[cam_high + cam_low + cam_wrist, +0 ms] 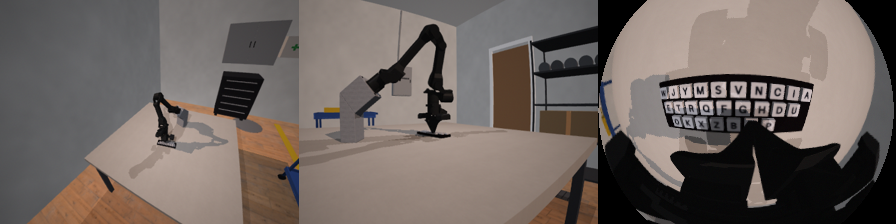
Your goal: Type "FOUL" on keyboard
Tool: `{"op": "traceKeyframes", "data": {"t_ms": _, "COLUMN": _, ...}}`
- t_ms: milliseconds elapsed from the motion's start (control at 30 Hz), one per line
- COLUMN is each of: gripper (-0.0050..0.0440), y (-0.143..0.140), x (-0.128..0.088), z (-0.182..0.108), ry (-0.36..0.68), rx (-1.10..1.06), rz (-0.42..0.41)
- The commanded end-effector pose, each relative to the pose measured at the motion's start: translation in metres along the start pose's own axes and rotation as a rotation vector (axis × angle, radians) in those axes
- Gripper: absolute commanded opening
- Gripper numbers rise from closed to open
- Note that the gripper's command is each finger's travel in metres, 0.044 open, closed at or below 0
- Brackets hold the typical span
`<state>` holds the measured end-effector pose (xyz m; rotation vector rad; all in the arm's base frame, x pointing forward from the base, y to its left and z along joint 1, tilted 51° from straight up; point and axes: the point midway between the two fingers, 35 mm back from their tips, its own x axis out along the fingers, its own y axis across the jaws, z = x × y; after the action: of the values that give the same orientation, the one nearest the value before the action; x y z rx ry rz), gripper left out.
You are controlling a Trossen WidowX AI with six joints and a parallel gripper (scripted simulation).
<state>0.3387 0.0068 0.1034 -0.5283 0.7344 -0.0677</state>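
A small black keyboard with white keys [166, 144] lies flat near the middle of the table. It also shows in the exterior view [433, 133] and in the wrist view [735, 106]. My gripper [432, 130] points straight down, shut with nothing between the fingers, and its tip rests on the keyboard. In the wrist view the joined fingertips [751, 129] cover the near row of keys, right of the middle. Which key lies under the tip is hidden. The letters on the keys are readable.
The arm's grey base block [353, 109] stands on the table behind the keyboard. A black drawer cabinet [238, 94] stands by the far wall. A shelf rack [565, 81] and a brown door [511, 87] are off the table.
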Motion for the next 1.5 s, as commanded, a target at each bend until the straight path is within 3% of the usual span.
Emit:
{"op": "traceKeyframes", "data": {"t_ms": 0, "gripper": 0.0000, "y": 0.001, "x": 0.002, "z": 0.000, "ry": 0.002, "rx": -0.004, "rz": 0.003}}
{"op": "traceKeyframes", "data": {"t_ms": 933, "gripper": 0.0000, "y": 0.001, "x": 0.002, "z": 0.000, "ry": 0.002, "rx": -0.004, "rz": 0.003}}
{"op": "traceKeyframes", "data": {"t_ms": 1167, "gripper": 0.0000, "y": 0.001, "x": -0.031, "z": 0.000, "ry": 0.002, "rx": -0.004, "rz": 0.004}}
{"op": "traceKeyframes", "data": {"t_ms": 1467, "gripper": 0.0000, "y": 0.004, "x": -0.029, "z": -0.001, "ry": 0.006, "rx": -0.008, "rz": 0.008}}
